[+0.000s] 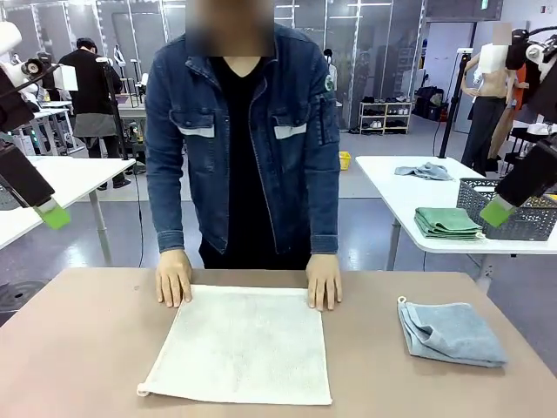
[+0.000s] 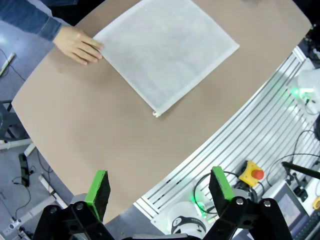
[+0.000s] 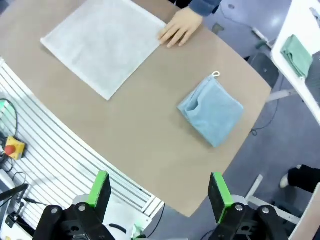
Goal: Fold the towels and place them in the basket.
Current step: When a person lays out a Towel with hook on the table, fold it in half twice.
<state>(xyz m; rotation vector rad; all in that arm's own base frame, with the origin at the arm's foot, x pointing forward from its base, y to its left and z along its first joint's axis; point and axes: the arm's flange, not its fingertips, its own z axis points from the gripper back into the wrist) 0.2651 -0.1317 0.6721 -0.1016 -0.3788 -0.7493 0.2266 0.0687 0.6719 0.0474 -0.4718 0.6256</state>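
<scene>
Front view, looking across a brown table (image 1: 87, 348) toward a person (image 1: 244, 131) in a denim jacket standing at its far edge. Lying spread flat at the table's middle: cream-white towel (image 1: 239, 344), with one hand (image 1: 174, 279) resting on one far corner and the other hand (image 1: 324, 280) resting on the other. Standing on a white table (image 1: 392, 196) well behind, at picture right: dark grey mesh basket (image 1: 474, 196), just beside a folded stack of green cloths (image 1: 446, 223). Resting folded near the brown table's right side, well apart from the cream one: blue-grey towel (image 1: 452, 333), cord loop (image 1: 402, 300) pointing toward the person. Left wrist view: left gripper (image 2: 160, 187) hanging above the table's near edge, jaws spread wide, grasping nothing. Right wrist view: right gripper (image 3: 159, 192) hovering over the near right corner, likewise released and empty.
</scene>
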